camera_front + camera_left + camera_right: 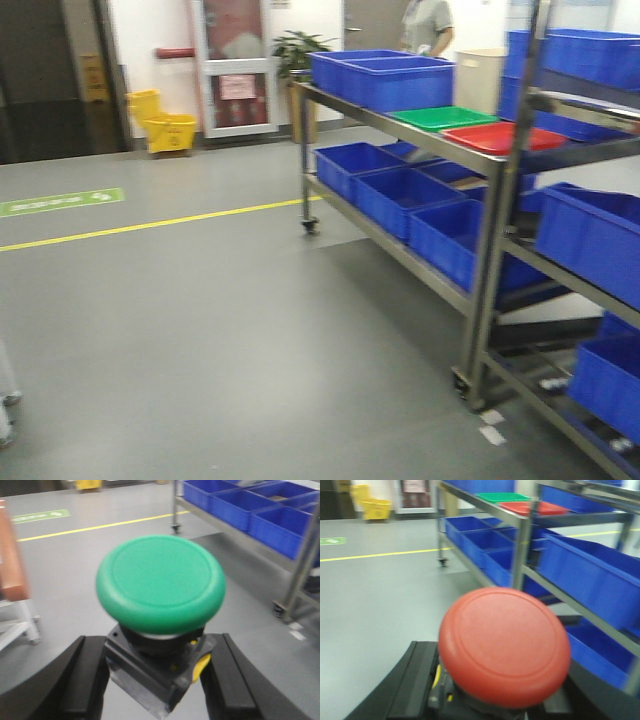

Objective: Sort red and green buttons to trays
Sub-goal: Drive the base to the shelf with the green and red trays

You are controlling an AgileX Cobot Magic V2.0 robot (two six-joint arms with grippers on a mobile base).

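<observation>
The left tool (157,680) clamps the green button (160,582), the right tool (495,700) grips the red button (504,645); green tray (443,117) and red tray (500,137) sit side by side on a rack (487,280).

The green button (160,582) and red button (505,645) sit clamped; green tray (442,117) beside red tray (500,137).

Blue crates (385,78) on steel rack (492,250); yellow mop bucket (168,130) far left; potted plant (298,50) behind rack

Green tray (440,117), red tray (500,137) on rack (489,260)
</observation>
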